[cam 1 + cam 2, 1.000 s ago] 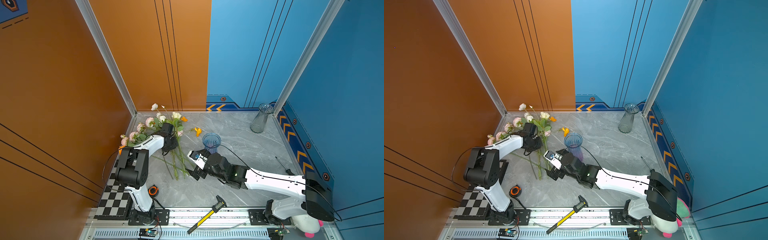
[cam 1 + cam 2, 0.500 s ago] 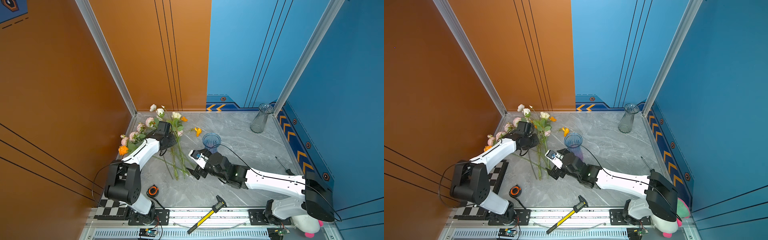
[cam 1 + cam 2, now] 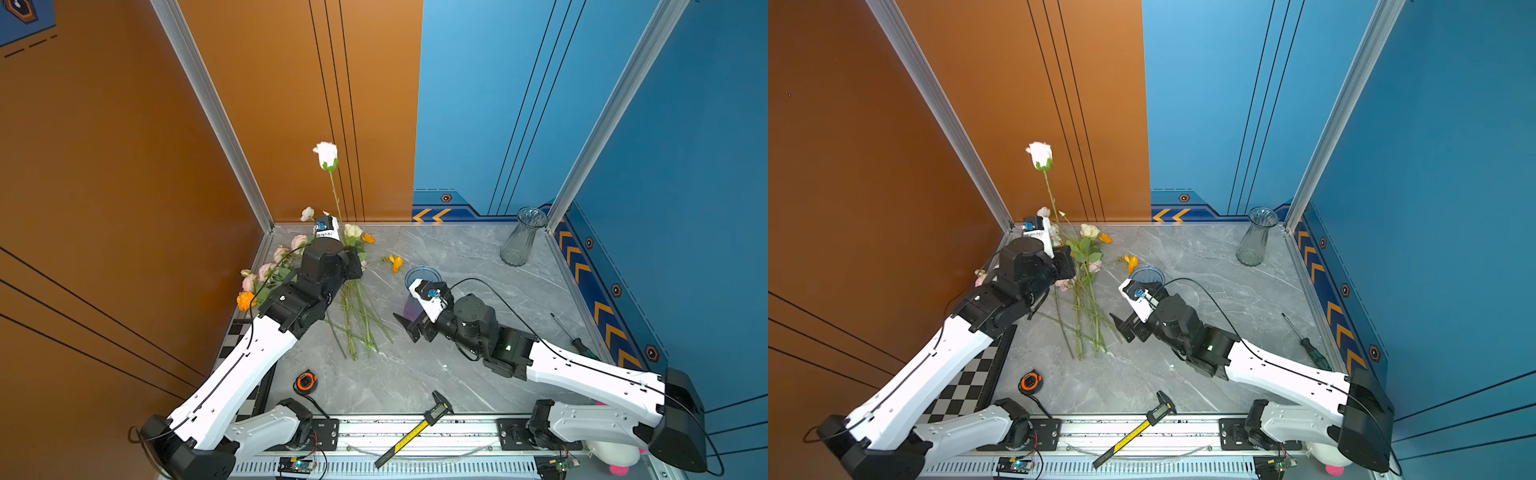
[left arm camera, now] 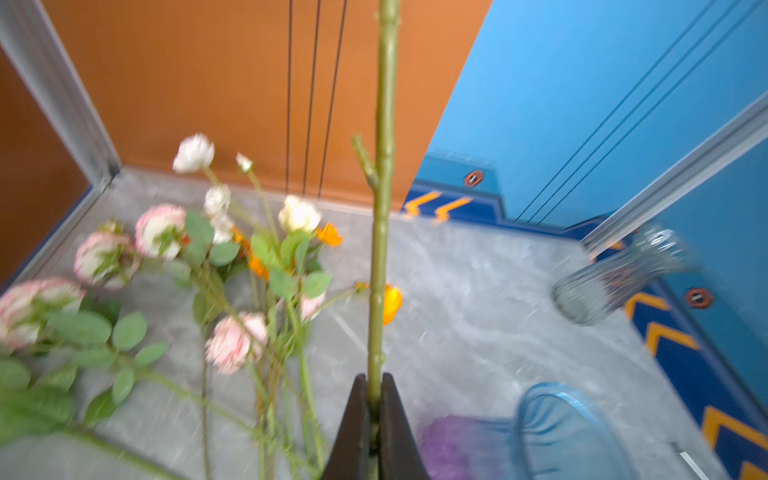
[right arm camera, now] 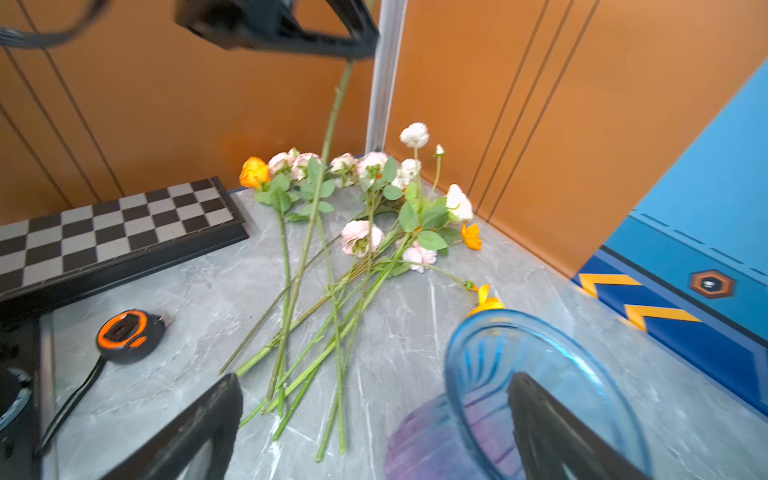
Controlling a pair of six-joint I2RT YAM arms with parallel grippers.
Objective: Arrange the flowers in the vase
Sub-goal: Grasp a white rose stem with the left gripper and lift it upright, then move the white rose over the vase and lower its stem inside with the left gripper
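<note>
white rose (image 3: 325, 154): stood upright, bloom high up | flowers (image 3: 353, 307): lay heaped, stems crossed | right gripper (image 3: 409, 327): jaws stood wide beside blue vase (image 3: 422, 274)

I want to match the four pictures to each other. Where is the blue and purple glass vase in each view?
Both top views: the blue and purple glass vase stands just below the picture's centre.
Left wrist view: the picture's lower right corner.
Right wrist view: lower right, filling much of that corner.
Shared landmark: the yellow-orange flower lying beside its rim.
</note>
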